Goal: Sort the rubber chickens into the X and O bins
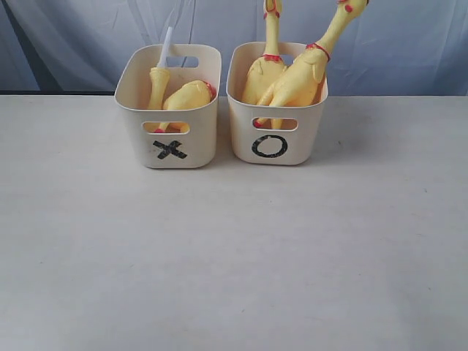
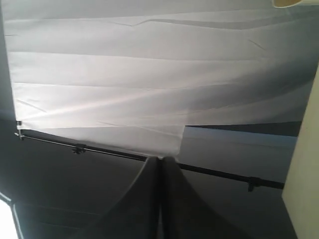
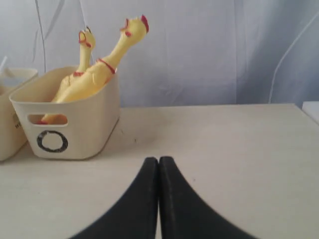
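The X bin [image 1: 170, 150] stands at the back left of the table and holds a thin chicken with a white tube [image 1: 159, 80] and a headless chicken [image 1: 189, 95]. Right beside it, the O bin [image 1: 272, 148] [image 3: 75, 132] holds two long-necked chickens [image 1: 296, 77] [image 3: 94, 69], their necks sticking up over the rim. Neither arm shows in the exterior view. My left gripper [image 2: 159, 159] is shut with nothing in it and faces a white curtain. My right gripper [image 3: 158, 160] is shut and empty, high over the table, to the right of the O bin.
A pale curtain [image 1: 409, 36] hangs behind the table. The cream tabletop [image 1: 234, 256] stretches in front of the bins. A dark rail [image 2: 219, 173] crosses the left wrist view. The table's right edge [image 3: 306, 112] lies near my right gripper.
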`<state>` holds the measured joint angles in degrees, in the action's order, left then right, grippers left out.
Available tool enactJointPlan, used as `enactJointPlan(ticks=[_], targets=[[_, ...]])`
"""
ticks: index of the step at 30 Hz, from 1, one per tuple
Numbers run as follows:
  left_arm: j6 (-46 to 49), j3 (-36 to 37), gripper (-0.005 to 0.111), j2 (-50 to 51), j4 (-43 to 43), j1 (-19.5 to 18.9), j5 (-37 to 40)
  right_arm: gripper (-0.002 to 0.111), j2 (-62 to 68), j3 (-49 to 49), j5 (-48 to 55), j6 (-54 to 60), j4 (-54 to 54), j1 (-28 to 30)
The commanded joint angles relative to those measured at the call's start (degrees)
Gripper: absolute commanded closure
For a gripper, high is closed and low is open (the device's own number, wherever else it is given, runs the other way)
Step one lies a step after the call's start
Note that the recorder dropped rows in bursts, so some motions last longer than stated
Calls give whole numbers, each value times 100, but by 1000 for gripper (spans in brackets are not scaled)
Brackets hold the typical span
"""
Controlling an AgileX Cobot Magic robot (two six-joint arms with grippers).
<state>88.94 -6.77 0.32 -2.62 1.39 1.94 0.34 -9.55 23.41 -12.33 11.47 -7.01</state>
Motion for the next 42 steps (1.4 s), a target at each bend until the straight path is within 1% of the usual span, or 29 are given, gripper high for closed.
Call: enactJointPlan(ticks=[1,8,15,17,19,24,29,42], targets=[[-25,271,106,-32,16,-17,-32,108,-34,434,-86,31,-42,34],[-25,647,106,-32,16,-17,-31,108,-34,903,-131,31,-80,34],[-25,677,106,-32,-4,-17,41,108,-34,955,-388,31,-80,34],[-25,677,106,-32,-4,-17,41,108,-34,955,-761,31,-80,34],[-25,677,106,-32,-4,-17,29,108,-34,955,-914,31,-80,34],[-25,677,106,-32,-4,-17,-31,108,-34,955,-859,31,26,34],[-25,677,106,-32,230,-17,-32,108,-34,955,-859,31,154,34],[-25,677,106,-32,178,-17,-32,108,-34,955,-859,31,156,34]])
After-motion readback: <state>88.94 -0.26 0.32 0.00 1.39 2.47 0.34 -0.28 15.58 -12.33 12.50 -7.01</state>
